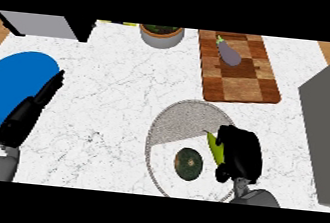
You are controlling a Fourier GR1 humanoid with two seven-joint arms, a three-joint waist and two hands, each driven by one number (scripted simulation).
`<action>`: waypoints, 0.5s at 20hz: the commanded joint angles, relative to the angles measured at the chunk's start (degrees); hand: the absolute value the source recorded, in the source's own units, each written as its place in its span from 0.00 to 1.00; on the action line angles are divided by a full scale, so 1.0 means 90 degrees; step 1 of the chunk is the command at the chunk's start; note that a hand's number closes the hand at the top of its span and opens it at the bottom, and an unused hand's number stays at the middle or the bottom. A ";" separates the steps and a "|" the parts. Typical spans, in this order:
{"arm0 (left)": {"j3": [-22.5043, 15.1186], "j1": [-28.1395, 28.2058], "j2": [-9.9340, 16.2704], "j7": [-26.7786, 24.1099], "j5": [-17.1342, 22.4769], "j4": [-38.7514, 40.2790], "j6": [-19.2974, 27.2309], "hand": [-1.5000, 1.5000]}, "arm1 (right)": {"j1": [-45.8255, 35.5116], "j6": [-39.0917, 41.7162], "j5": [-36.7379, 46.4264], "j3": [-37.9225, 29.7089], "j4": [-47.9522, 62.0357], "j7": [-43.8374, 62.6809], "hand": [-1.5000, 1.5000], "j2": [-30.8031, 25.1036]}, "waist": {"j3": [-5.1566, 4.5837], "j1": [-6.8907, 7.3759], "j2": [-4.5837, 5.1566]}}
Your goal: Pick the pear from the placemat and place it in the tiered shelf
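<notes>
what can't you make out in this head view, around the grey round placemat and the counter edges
- Yellow-green pear: mostly hidden by the curled black right hand; only a sliver shows.
- Grey round placemat: lower rim cut by the bottom edge.
- Large grey block: cut by the right edge; no tiers discernible.
- Blue oval plate: partly behind the straight-fingered left hand.

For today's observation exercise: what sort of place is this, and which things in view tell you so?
Probably a kitchen counter: a white marble worktop, a checkered wooden cutting board with an eggplant on it, and a round grey placemat holding produce, where the right hand curls round a yellow-green pear.
</notes>
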 commanded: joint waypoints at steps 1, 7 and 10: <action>-0.0030 -0.0290 -0.0104 0.0010 -0.0141 0.0397 0.0067 0.50 | -0.0053 0.0154 -0.0203 -0.0240 -0.0783 0.0243 1.00 0.0141 | 0.0011 -0.0040 0.0011; 0.0101 0.0002 0.0041 -0.0084 -0.0046 0.0176 -0.0021 0.50 | -0.0336 -0.0270 -0.0143 -0.0469 -0.2538 0.0299 1.00 0.0029 | 0.0011 -0.0066 -0.0025; -0.0033 0.0033 -0.0120 0.0311 -0.0043 -0.0285 0.0022 0.50 | -0.0708 -0.0058 0.0032 -0.0429 -0.3439 0.0520 1.00 0.0061 | 0.0014 -0.0030 -0.0045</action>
